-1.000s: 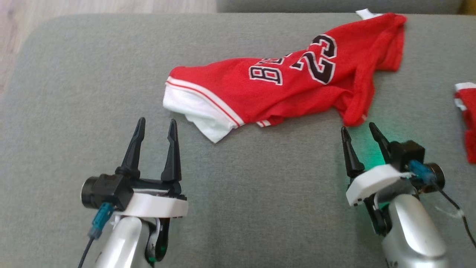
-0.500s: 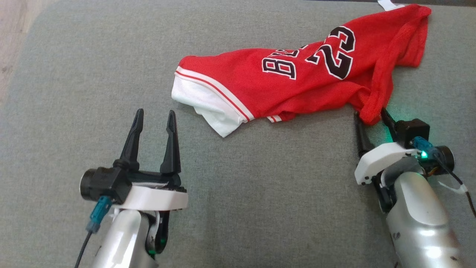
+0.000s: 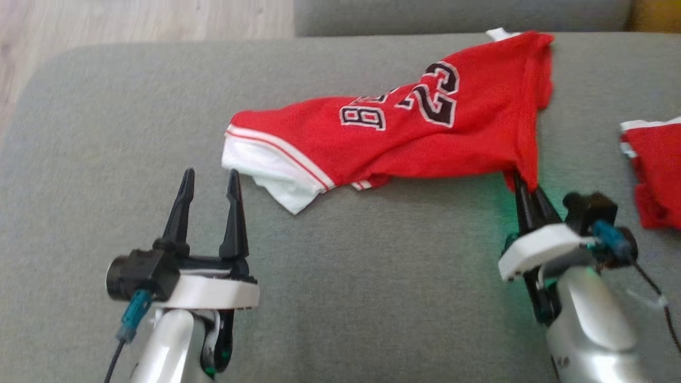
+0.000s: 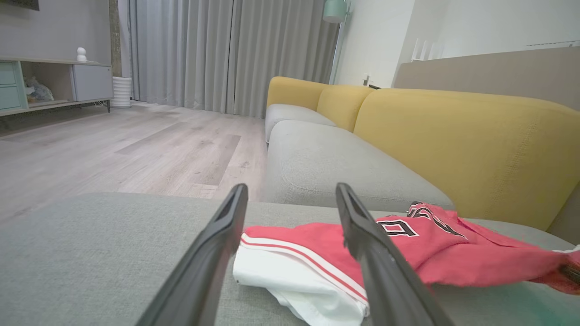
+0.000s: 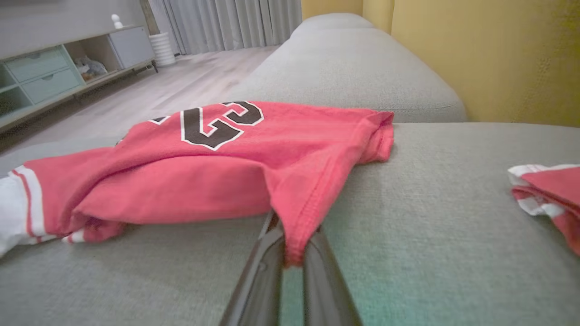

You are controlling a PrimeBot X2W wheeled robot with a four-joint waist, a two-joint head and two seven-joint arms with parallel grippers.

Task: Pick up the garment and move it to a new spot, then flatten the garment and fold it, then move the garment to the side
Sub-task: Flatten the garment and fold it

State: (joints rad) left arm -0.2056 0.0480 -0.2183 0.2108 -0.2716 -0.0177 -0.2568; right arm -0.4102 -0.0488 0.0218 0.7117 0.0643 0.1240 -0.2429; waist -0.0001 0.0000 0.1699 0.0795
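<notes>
Right fingers just snapped shut on the jersey's near corner, open a second ago; left fingers idle and spread, so the pickup's basically ready.

Jersey looks like soft matt knit cloth, the numbers a flatter, smoother patch. Sofa seat is coarse grey woven fabric. Fingers are matt black plastic, the forearm glossy silver, and the floor smooth pale wood.

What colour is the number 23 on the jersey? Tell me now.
The number 23 is black, outlined white, on the red jersey; right wrist view shows it best.
</notes>
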